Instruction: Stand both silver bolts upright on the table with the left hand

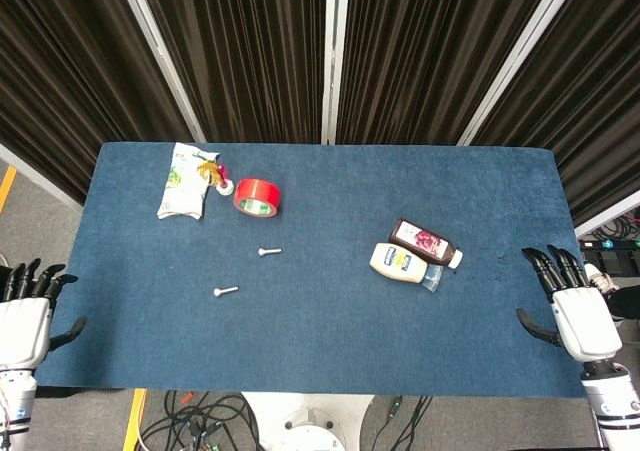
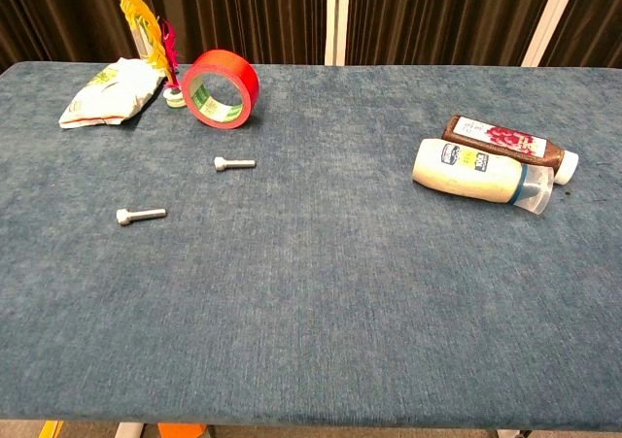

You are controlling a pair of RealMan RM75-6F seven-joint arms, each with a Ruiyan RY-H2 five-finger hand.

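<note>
Both silver bolts are lying flat; nothing is standing yet and I am about to reach.

I am looking across the blue table, where the white squeeze bottle is touching the brown sauce bottle, and the snack bag, red tape roll and feathered shuttlecock are sitting at the far left. My left hand is waiting off the near left edge, released, fingers apart, holding nothing; my right hand is hovering released at the right edge. The nearer bolt is lying at about two o'clock from my left hand, well apart, the farther bolt beyond it. I am judging it best to pinch the shank, then tip it onto its flat head.
</note>
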